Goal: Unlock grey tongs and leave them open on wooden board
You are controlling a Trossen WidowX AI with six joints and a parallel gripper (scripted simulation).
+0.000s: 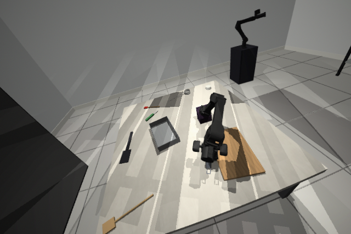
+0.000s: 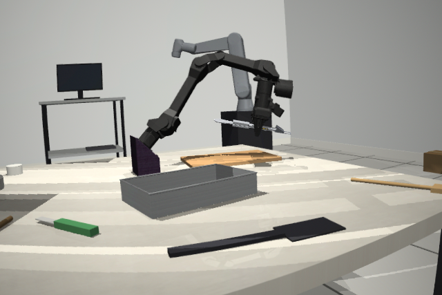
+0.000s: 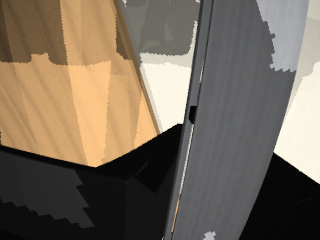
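Observation:
The grey tongs (image 1: 208, 166) (image 2: 240, 125) (image 3: 235, 110) hang in the air, nearly level, with the looped end slightly lower than the long, rounded end. Their arms lie close together in the wrist view. My gripper (image 2: 257, 132) points down and is shut on the tongs; the arm hides much of them in the top view. The wooden board (image 1: 246, 158) (image 2: 221, 159) (image 3: 90, 110) lies flat on the table, below and beside the held tongs. The roasting tin (image 1: 168, 144) (image 2: 199, 197) stands with nothing across it.
A black spatula (image 1: 125, 156) (image 2: 309, 229), a green-handled tool (image 1: 149, 116) (image 2: 76, 226) and a wooden paddle (image 1: 109, 226) lie on the table. The arm's dark base block (image 1: 204, 114) (image 2: 145, 157) stands between tin and board. A white cup (image 1: 208, 87) (image 2: 14, 169) is farther back.

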